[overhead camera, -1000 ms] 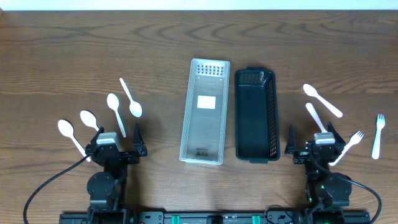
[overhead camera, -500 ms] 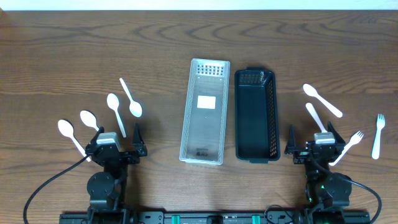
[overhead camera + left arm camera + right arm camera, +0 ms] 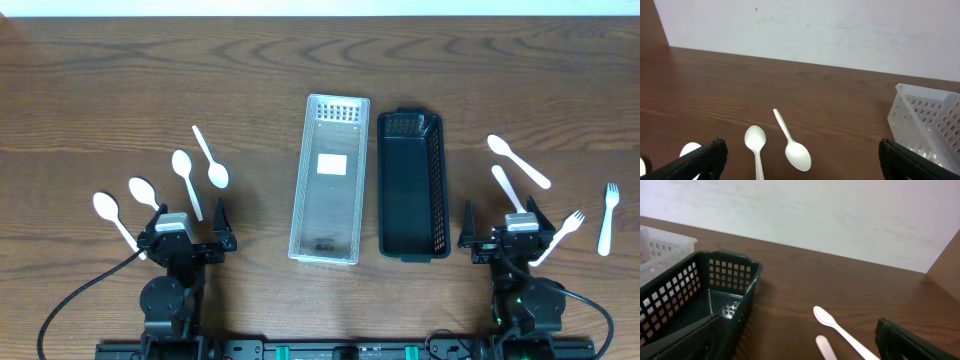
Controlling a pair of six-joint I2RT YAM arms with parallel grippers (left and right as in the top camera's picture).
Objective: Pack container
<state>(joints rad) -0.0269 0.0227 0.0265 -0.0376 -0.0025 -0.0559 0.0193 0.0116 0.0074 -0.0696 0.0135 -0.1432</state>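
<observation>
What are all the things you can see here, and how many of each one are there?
Spoons: four, white, left of the baskets.
Lone spoon: one, white, right of the baskets.
Forks: two, white, far right.
Mystery utensil: one, white, below the lone spoon; its head is hidden.
Clear basket: one, see-through white, middle, no cutlery inside.
Dark basket: one, dark green, right beside the clear one, no cutlery inside.
Table: one, brown wood, under everything.
Left gripper: one, black, bottom left, open, holding nothing.
Right gripper: one, black, bottom right, open, holding nothing.
</observation>
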